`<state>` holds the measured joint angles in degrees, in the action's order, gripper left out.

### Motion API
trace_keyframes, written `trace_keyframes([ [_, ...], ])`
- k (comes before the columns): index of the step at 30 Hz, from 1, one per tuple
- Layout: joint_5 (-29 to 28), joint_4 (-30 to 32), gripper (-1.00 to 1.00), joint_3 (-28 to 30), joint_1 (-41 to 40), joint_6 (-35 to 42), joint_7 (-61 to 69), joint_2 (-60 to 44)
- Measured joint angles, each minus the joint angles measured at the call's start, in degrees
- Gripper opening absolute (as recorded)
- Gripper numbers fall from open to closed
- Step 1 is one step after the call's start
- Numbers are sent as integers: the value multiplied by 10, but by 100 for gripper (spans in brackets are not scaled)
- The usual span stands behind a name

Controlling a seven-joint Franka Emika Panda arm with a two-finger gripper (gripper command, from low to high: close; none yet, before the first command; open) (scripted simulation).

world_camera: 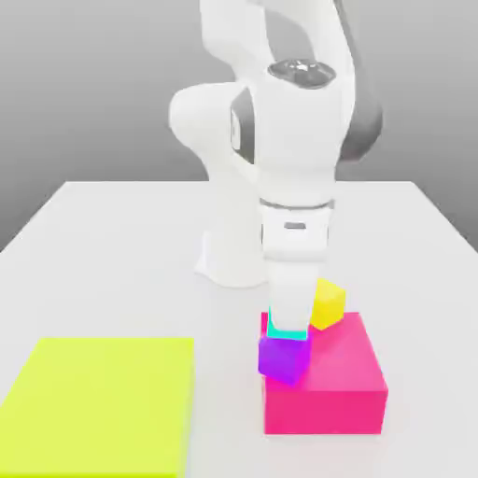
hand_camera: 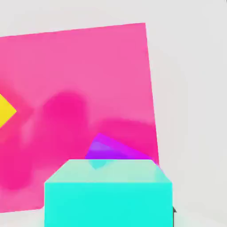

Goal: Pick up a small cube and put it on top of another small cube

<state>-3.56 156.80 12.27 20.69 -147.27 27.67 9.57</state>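
Because the cyan cube [world_camera: 286, 332] must ride the purple cube [world_camera: 283, 359], I hover over it; it sits there, at the pink block's [world_camera: 341, 387] nine o'clock edge. Whether my claw [world_camera: 289, 322] grips or has released, I cannot tell. Yellow cube [world_camera: 327, 303] sits at one o'clock.

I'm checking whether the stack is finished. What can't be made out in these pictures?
- Exterior view: the hand covers most of the cyan cube, so how squarely it sits on the purple cube is unclear.
- Hand view: the cyan cube is cut off by the picture's edge and hides most of the purple cube.
- Hand view: the yellow cube is cut off.
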Motion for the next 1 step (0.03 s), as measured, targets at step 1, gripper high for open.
trace_keyframes([
  [1, 0, 0, 100, 0, 0, 0, 0, 0],
])
